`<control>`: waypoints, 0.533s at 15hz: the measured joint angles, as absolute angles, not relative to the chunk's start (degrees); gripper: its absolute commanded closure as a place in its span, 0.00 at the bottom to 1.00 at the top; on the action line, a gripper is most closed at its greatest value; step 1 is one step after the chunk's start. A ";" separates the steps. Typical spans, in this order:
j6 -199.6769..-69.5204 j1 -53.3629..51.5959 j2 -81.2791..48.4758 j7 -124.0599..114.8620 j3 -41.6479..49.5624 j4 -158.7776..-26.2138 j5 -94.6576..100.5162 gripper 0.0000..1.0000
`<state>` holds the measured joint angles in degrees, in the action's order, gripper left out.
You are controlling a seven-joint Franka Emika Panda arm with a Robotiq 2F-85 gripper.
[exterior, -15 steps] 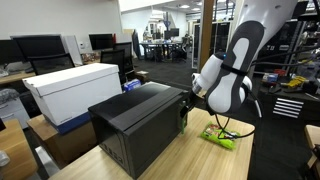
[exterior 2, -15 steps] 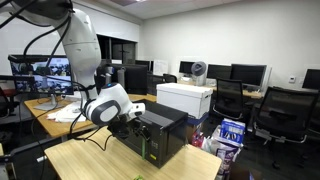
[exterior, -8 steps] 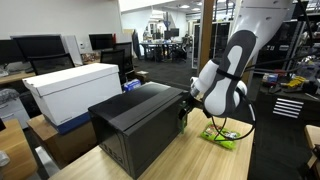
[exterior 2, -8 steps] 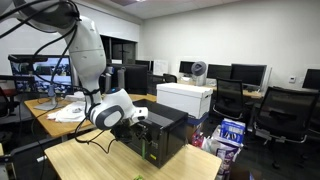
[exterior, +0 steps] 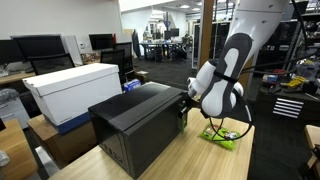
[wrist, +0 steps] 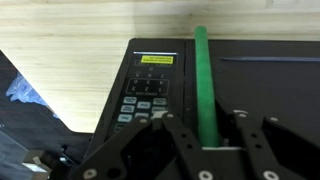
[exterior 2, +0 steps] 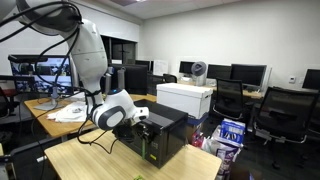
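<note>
A black microwave [exterior: 135,125] [exterior 2: 160,135] stands on a wooden table [exterior: 190,160]. My gripper [exterior: 183,108] [exterior 2: 140,115] is pressed up to its front face. In the wrist view the microwave's green door handle [wrist: 203,80] runs down between my gripper's [wrist: 205,125] two fingers, beside the keypad [wrist: 145,95]. The jaws straddle the handle, partly drawn in. A thin dark gap still shows on the right side of the handle. The door looks shut.
A green packet [exterior: 220,138] lies on the table under the arm's cable. A white box [exterior: 70,90] [exterior 2: 185,98] sits behind the microwave. Desks, monitors and office chairs [exterior 2: 270,110] surround the table. The table's edge [wrist: 40,85] runs close to the microwave's keypad side.
The arm's upper links have leaned slightly, with the gripper staying at the microwave's front. The microwave has not moved.
</note>
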<state>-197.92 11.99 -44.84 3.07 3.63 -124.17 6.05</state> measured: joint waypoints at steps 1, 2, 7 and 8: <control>-197.92 11.67 -44.84 3.15 3.65 -124.25 6.11 0.96; -197.93 11.34 -44.84 3.24 3.68 -124.36 6.21 0.97; -198.22 10.95 -44.82 3.27 3.90 -124.64 6.28 0.93; -198.32 10.90 -44.82 3.27 3.94 -124.72 6.28 0.93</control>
